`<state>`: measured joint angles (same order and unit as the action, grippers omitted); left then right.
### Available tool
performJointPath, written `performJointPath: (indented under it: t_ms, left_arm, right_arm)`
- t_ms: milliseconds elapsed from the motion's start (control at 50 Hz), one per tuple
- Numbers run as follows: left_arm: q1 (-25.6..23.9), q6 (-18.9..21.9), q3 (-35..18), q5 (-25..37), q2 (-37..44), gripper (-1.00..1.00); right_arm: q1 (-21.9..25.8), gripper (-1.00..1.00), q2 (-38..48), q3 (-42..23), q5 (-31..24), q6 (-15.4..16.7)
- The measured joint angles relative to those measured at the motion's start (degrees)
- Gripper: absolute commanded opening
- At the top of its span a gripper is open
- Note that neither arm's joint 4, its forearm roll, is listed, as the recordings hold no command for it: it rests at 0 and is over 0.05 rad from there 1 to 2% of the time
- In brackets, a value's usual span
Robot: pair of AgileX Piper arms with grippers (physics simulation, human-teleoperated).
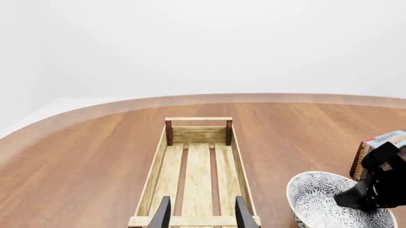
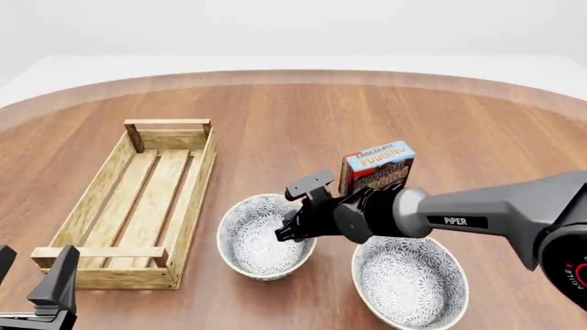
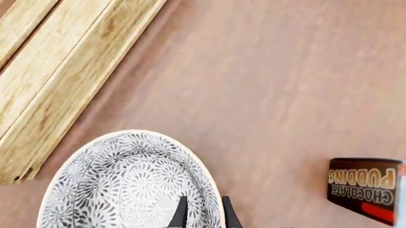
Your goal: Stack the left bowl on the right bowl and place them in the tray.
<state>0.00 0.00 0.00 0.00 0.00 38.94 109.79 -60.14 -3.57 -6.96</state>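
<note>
The left bowl rests on the table just right of the tray. The right bowl sits beside it, nearer the front. My right gripper is at the left bowl's right rim. In the right wrist view its fingers are drawn in on either side of the rim of the left bowl, one inside and one outside. My left gripper is open and empty above the tray's near end. The left bowl also shows in the left wrist view.
A chocolate pudding box stands upright just behind the two bowls, close to my right arm. It also shows in the right wrist view. The tray holds nothing.
</note>
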Motion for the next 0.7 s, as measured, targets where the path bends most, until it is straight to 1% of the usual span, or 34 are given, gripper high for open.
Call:
performJointPath:
  t_ms: [260,400,500,700]
  left_arm:
    - [0.0,0.0,0.0,0.0,0.0,1.0]
    - [0.0,0.0,0.0,0.0,0.0,1.0]
    - [0.0,0.0,0.0,0.0,0.0,1.0]
    - [0.0,0.0,0.0,0.0,0.0,1.0]
  right_arm:
    - [-1.08,-1.0,-1.78,-0.62,-1.66,1.85]
    - [-1.3,-1.0,-3.63,-0.77,-2.67,2.25]
    - [-0.93,-1.0,-6.83,-0.91,-4.12,2.03]
    - [-0.15,-1.0,-15.54,-3.36,-9.14,2.32]
